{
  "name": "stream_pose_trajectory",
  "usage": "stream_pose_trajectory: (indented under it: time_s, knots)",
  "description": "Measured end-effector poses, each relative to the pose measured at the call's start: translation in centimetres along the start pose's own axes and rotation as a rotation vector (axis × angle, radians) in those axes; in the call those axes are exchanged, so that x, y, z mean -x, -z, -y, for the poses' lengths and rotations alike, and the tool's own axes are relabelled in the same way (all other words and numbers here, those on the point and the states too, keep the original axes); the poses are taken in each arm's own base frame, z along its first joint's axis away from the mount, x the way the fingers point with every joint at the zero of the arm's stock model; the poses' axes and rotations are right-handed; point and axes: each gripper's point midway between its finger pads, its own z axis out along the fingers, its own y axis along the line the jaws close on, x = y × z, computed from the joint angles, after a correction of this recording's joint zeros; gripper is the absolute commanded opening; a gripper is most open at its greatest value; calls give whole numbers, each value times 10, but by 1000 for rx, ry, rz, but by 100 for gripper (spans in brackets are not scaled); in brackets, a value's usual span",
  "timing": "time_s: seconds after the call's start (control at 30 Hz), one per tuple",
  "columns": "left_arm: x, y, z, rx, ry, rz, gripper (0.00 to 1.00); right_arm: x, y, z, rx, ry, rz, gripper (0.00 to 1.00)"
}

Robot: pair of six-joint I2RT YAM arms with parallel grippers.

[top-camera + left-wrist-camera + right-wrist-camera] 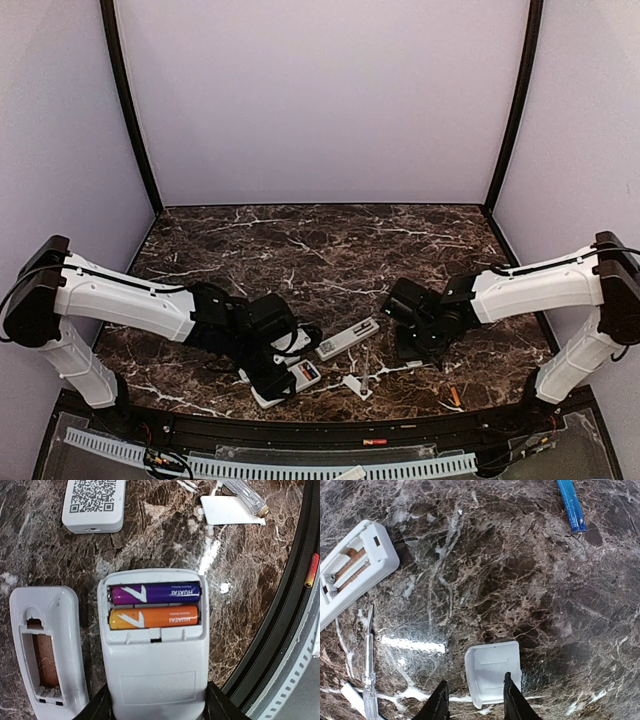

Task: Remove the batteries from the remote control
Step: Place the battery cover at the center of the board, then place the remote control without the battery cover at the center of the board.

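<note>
Gripping white plastic remote (pixel 155 670) in left gripper (pixel 157 707), right gripper (pixel 474 702) slightly parted and empty over flat white cover (pixel 492 667). Next needs prying out purple battery (pixel 155 593) and orange battery (pixel 154 617)

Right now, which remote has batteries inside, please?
The wide remote in the left gripper, holding purple and orange batteries; the narrow one beside it is empty.

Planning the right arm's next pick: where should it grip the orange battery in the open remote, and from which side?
Probably from above: the orange battery lies flat in the open remote, bay walls at both ends, the purple battery tight along one side. Tip one end up, then pinch across its middle.
</note>
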Motion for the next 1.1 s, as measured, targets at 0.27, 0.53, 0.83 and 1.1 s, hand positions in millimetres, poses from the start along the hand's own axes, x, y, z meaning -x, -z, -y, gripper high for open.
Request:
stream_pose_trajectory:
  time_s: [0.27, 0.53, 0.83, 1.1]
  knots:
    - [-4, -6, 0, 3, -9, -23, 33, 0, 4, -6, 34, 3, 0, 56]
    - [-4, -9, 1, -1, -8, -23, 53, 2, 20, -21, 131, 2, 12, 59]
    - [-1, -9, 3, -16, 9, -7, 69, -14, 23, -45, 219, 19, -24, 59]
    - [4, 2, 5, -26, 37, 38, 74, -32, 16, -75, 254, 76, -83, 53]
